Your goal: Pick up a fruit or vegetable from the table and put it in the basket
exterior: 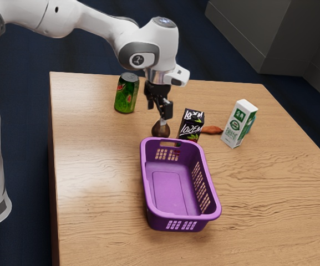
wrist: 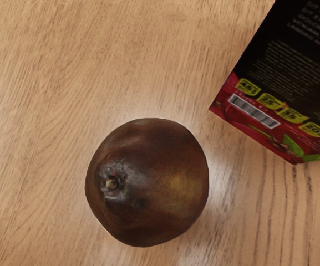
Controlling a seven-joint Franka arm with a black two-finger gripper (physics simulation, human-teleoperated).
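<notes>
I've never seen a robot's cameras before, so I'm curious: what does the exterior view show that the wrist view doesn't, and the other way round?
Exterior view: the purple plastic basket, green metal-looking can, upright white-and-green carton, long reddish-brown item and black two-finger gripper.

Wrist view: the small stem nub on the round, dark brown fruit or vegetable, and the barcode on the black printed box.

Both: that brown item, that box and the wooden table.

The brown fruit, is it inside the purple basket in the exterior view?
No, the brown fruit rests on the table, outside the purple basket.
</notes>
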